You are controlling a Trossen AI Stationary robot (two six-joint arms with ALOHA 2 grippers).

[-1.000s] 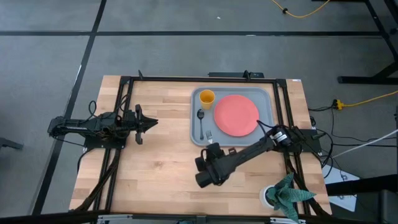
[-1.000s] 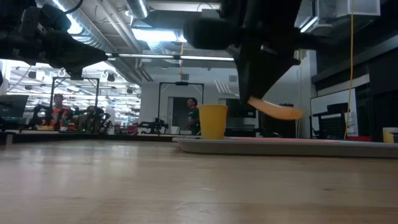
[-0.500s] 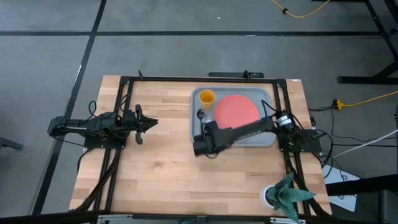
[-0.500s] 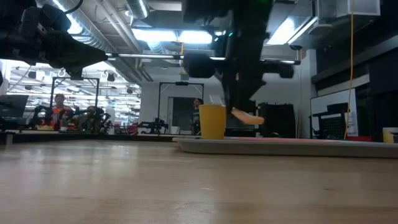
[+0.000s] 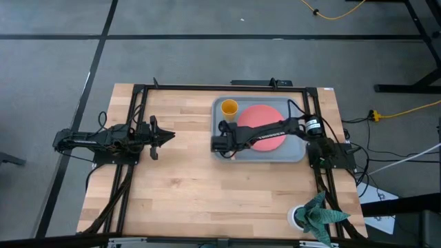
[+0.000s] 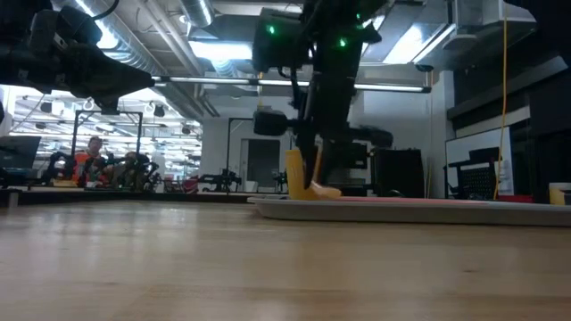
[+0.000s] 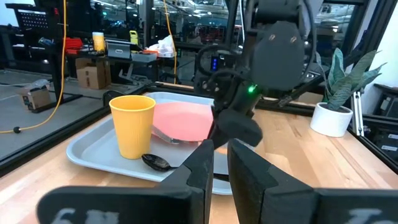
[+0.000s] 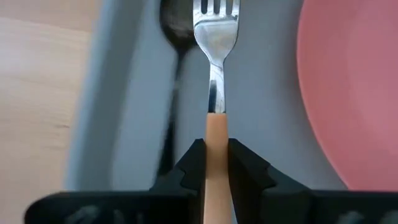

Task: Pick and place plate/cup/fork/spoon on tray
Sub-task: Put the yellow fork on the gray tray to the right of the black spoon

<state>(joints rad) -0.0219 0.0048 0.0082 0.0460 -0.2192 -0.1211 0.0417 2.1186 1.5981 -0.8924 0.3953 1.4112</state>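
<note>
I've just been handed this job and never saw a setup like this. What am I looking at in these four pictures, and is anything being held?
Two dark robot arms work at a wooden table. The overhead picture shows the whole table; the low one looks level across it; the other two come from cameras on each arm's wrist. A grey-blue tray holds a coral-red plate, a yellow cup and a dark spoon. The right pincer reaches over the tray's left part and is shut on the fork by its tan handle; its tines point along the tray floor, between spoon and plate. Whether the fork touches the tray yet, I cannot tell. The left pincer waits at the table's left side, away from the tray.
</note>
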